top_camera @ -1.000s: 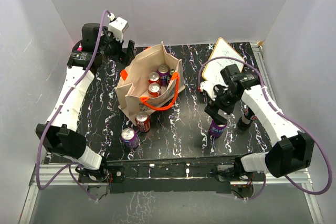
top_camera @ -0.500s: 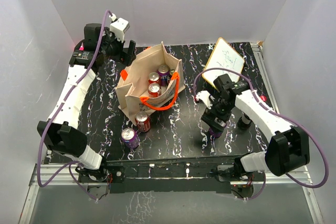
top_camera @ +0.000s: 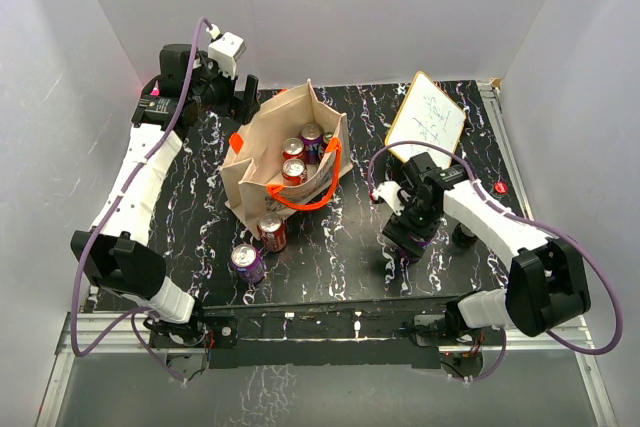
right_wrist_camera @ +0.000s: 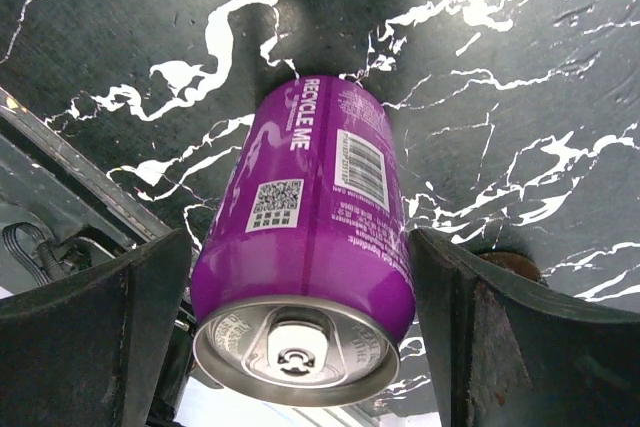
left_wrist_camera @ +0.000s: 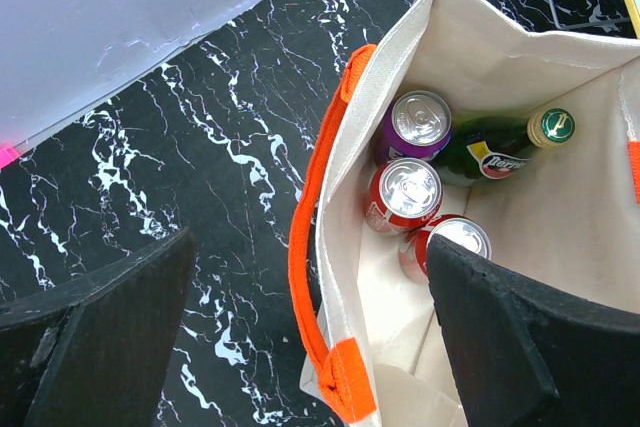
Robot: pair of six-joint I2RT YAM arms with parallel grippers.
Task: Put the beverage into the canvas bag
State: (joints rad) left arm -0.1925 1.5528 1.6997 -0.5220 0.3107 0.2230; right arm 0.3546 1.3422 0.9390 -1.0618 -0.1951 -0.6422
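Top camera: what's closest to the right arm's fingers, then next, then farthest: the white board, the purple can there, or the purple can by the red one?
1. Purple can, between the right fingers.
2. White board, behind them, back right.
3. Loose purple can, front left.

Plain white walls (top_camera: 350, 7) — black, white-veined marble tabletop (top_camera: 340, 242) — even light

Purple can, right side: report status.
Left gripper open over canvas bag rim. Right gripper flanks purple can, upright on table; grip unconfirmed. Bag mouth open, cans inside.
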